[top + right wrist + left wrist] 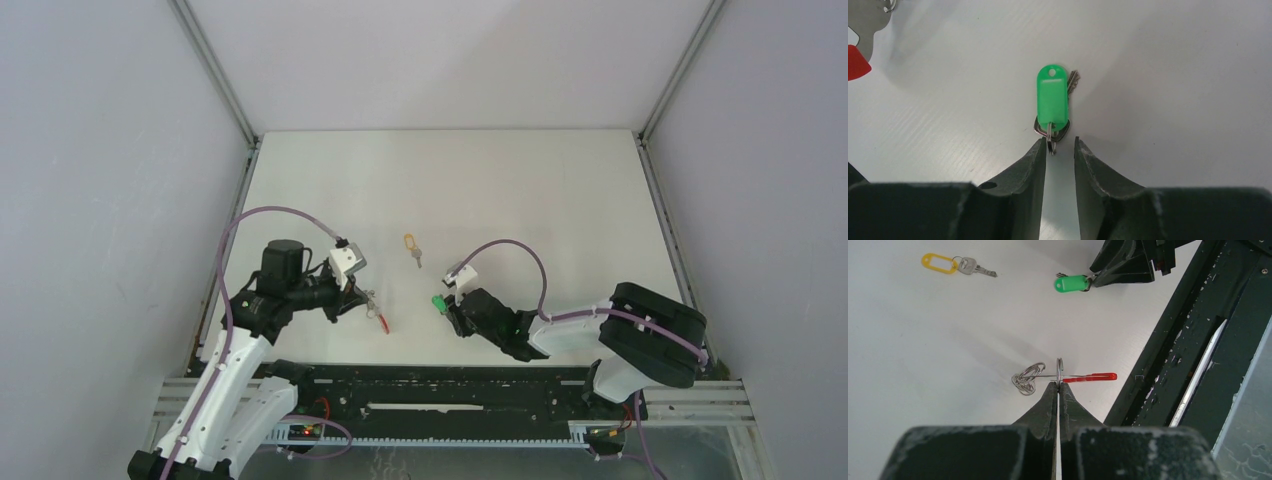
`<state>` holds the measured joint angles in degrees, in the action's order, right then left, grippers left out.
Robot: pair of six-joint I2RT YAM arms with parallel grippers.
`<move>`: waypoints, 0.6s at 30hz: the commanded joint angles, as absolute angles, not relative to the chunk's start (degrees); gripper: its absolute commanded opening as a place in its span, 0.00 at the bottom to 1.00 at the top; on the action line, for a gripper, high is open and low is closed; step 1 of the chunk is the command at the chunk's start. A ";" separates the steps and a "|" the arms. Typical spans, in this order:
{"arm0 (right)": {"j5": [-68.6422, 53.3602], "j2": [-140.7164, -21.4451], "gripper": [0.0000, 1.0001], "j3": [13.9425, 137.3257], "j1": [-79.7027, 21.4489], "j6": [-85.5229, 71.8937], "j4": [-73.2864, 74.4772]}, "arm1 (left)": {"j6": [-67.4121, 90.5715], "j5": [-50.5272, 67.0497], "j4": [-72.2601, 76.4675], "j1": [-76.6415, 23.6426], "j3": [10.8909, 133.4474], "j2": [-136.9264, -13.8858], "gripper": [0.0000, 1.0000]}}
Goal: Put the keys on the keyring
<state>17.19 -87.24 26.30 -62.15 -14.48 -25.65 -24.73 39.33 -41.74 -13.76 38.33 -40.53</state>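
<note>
Jaws of the left gripper (1058, 384) pinch the keyring (1090, 376); the right gripper (1059, 143) jaws stand apart, green key (1052, 100) just before their tips.

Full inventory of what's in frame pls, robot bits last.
green-tagged key: 1, silver with green tag, on the table, near side, about centre
yellow-tagged key: 1, silver with yellow tag, on the table, farther back
keyring: 1, grey wire with red section, near left part of the table
table: 1, white, under everything
rail: 1, black, along the near edge
left claw: 1, black, shut on the keyring
right claw: 1, black, jaws apart, green-tagged key's small ring at its tips
</note>
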 commanded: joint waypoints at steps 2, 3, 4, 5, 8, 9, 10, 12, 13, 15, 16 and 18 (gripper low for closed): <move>16.14 -87.50 0.27 27.69 -61.47 -13.60 -28.18 | -23.69 39.91 -40.69 -14.02 41.33 -40.43 0.00; 16.19 -87.37 0.25 27.73 -61.44 -13.61 -28.12 | -23.72 39.90 -40.65 -14.05 41.27 -40.34 0.00; 16.26 -87.18 0.25 27.77 -61.36 -13.67 -28.07 | -23.73 39.90 -40.64 -14.06 41.22 -40.37 0.00; 16.22 -87.07 0.25 27.85 -61.27 -13.71 -28.19 | -23.72 39.82 -40.67 -14.06 41.14 -40.36 0.00; 16.12 -86.77 0.27 28.26 -61.22 -13.61 -28.12 | -23.73 39.56 -40.65 -14.06 41.05 -40.32 0.00; 16.21 -86.69 0.28 28.37 -61.18 -13.63 -28.05 | -23.73 39.55 -40.65 -14.06 41.10 -40.26 0.00; 16.15 -86.66 0.29 28.39 -61.10 -13.69 -28.10 | -23.65 39.54 -40.67 -14.06 41.14 -40.21 0.00; 16.25 -86.89 0.31 28.63 -60.96 -13.68 -27.92 | -23.51 39.55 -40.73 -14.06 41.09 -40.10 0.00; 16.26 -87.04 0.32 28.79 -60.93 -13.71 -27.73 | -23.43 39.59 -40.69 -14.06 41.01 -40.08 0.00; 15.76 -87.26 0.33 28.91 -60.62 -13.80 -27.50 | -23.30 39.64 -40.67 -14.06 41.03 -39.95 0.00; 15.47 -87.38 0.33 28.92 -60.42 -13.94 -27.50 | -23.29 39.64 -40.65 -14.06 41.03 -40.01 0.00; 15.22 -87.41 0.31 28.92 -60.15 -14.26 -27.26 | -23.29 39.55 -40.74 -14.11 41.07 -40.05 0.00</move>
<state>15.57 -87.26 27.07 -60.93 -14.20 -26.02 -24.32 39.18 -41.71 -13.76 38.33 -40.49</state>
